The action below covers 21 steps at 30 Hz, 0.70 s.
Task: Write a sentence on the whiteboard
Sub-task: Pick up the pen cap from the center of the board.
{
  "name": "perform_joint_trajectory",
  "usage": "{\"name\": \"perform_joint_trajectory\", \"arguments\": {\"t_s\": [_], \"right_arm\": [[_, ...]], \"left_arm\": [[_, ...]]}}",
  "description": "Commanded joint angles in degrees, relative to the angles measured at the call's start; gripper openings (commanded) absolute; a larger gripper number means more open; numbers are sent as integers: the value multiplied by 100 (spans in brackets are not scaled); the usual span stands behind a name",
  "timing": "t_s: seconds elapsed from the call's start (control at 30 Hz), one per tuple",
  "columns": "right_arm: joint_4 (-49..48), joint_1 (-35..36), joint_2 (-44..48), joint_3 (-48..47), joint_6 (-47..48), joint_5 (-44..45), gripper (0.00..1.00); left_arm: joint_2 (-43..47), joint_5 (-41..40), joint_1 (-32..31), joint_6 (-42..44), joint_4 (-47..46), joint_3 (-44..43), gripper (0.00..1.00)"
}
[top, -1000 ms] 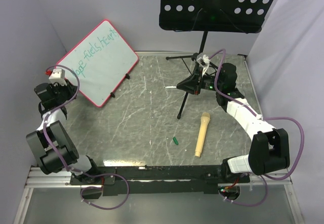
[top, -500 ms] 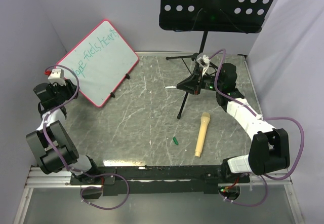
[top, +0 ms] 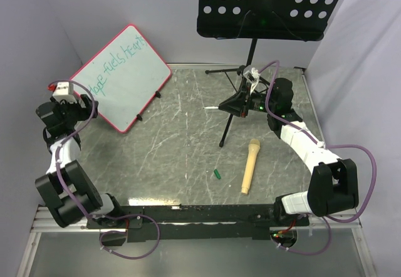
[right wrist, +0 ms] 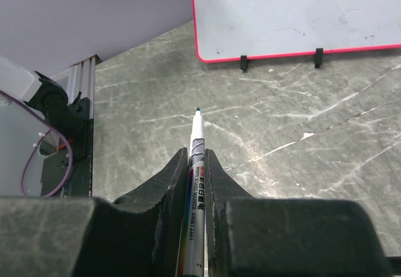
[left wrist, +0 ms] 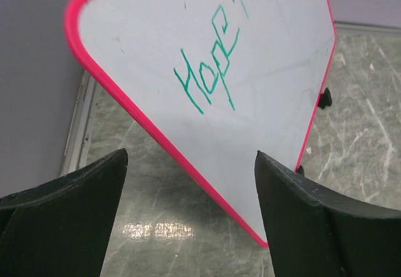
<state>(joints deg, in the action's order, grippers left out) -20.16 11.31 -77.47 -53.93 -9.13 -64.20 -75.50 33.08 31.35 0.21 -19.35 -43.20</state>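
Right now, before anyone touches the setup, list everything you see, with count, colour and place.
whiteboard: 1, white with pink-red frame, propped far left on the table
sentence: 1 line, teal-green, on the whiteboard
music stand: 1, black, perforated tray, far centre-right
microphone: 1, beige, lying near right
green cap: 1, left of the microphone
table: 1, grey-green marbled
marker: 1, white barrel, dark tip, in the right gripper
left gripper: 1, black, open, facing the whiteboard
right gripper: 1, black, shut on the marker
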Motion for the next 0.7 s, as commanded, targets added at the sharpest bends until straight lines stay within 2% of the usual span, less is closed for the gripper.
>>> {"name": "perform_joint_trajectory", "arguments": {"t_s": [0.0,0.07,0.1,0.27,0.37,0.47,0.5,0.53,0.6,0.63,0.67], "right_arm": [[-295,-50,4,-12,77,-154,0],[-304,-50,-31,-21,51,-145,0],[-295,-41,-40,-30,42,-145,0],[-137,-50,4,-30,217,-110,0],[73,-50,83,-38,376,-101,0],[241,-50,197,-56,412,-118,0],[293,-50,267,-73,429,-127,0],[459,-50,320,-108,473,-136,0],[723,-50,565,-117,692,-145,0],[1090,-59,662,-126,815,-145,0],[1354,-50,863,-135,1103,-145,0]], "left_arm": [[580,-135,151,-345,-139,74,90],[895,-293,213,-609,-121,224,93],[1002,-459,257,-705,-139,277,99],[1687,-1372,275,-1583,589,154,99],[2083,-1269,275,-2120,941,31,97],[2391,-1287,275,-3103,1784,-329,97],[2435,-764,292,-3689,2099,-477,97],[2487,-429,292,-3834,2207,-557,97],[2645,370,188,-4586,2025,-436,97],[2724,627,74,-4669,2084,-426,97],[2821,455,-415,-4531,2302,-513,97]]}}
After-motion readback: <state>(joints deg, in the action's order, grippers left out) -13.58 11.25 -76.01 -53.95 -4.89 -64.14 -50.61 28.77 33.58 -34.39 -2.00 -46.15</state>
